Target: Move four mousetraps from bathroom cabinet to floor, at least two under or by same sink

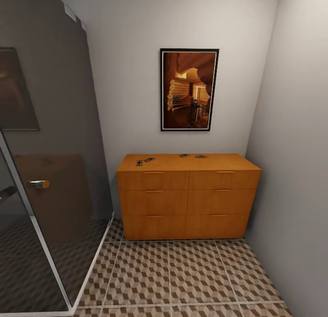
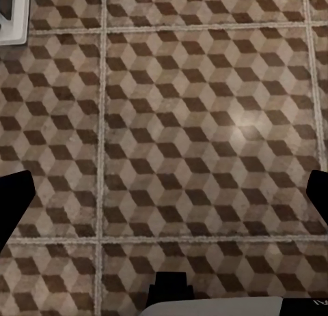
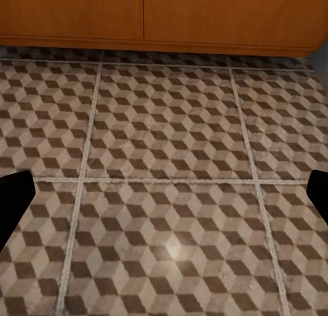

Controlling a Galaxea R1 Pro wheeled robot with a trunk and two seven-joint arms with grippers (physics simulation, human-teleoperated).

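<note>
A: Position: facing the cabinet [image 1: 188, 196] at the corridor's end, glass shower screen [image 1: 50, 171] on the left, framed picture [image 1: 189, 90] above. Nothing picked up yet.

B: Mousetraps?

A: Four mousetraps on the cabinet top. Two close together near the left end [image 1: 139, 163] [image 1: 149, 160], two further right toward the back [image 1: 184, 155] [image 1: 200, 157]. One cabinet, six drawer fronts.

B: Grippers?

A: Left gripper [image 2: 164, 200] and right gripper [image 3: 164, 200] both spread wide, empty, over the bathroom floor [image 1: 191, 276].

B: Risks?

A: The traps are small and flat; a pinch from above could slide one off the edge or push it against the wall. The alcove is narrow, so an arm may clip the screen. Sink isn't visible from here.
</note>
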